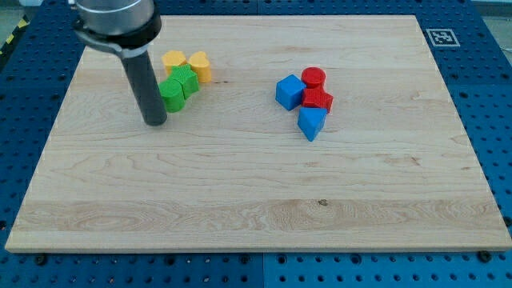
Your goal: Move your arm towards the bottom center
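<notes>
My rod comes down from the view's top left and my tip [155, 122] rests on the wooden board [256, 208], just left of and slightly below two green blocks [178, 86]. Two yellow blocks, a hexagonal one [173, 60] and a rounded one [199, 66], sit just above the green ones. Right of the board's centre is a second cluster: a blue cube [289, 91], a red cylinder [314, 78], a red star-like block [318, 99] and a blue triangular block [311, 122].
The board lies on a blue perforated table [488, 120]. A black-and-white marker tag [440, 37] sits at the board's top right corner.
</notes>
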Controlling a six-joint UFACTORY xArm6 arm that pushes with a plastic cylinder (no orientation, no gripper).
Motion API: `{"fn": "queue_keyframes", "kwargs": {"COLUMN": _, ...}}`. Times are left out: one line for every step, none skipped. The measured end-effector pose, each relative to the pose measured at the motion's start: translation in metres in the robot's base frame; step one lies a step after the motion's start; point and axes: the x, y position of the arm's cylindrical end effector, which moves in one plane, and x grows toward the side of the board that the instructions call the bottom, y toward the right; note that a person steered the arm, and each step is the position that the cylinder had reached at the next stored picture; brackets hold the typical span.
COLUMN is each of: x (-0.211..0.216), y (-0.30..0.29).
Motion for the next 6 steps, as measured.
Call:
{"fn": "queue_keyframes", "kwargs": {"x": 0.041, "y": 0.026}}
{"fn": "queue_keyframes", "kwargs": {"x": 0.075, "y": 0.084}}
{"fn": "queue_keyframes", "kwargs": {"x": 0.098, "y": 0.137}}
{"fn": "queue_keyframes", "kwargs": {"x": 0.105, "y": 0.144}}
{"fn": "queue_keyframes", "kwargs": {"x": 0.105, "y": 0.144}}
{"fn": "queue_keyframes", "kwargs": {"x": 0.074, "y": 0.145}}
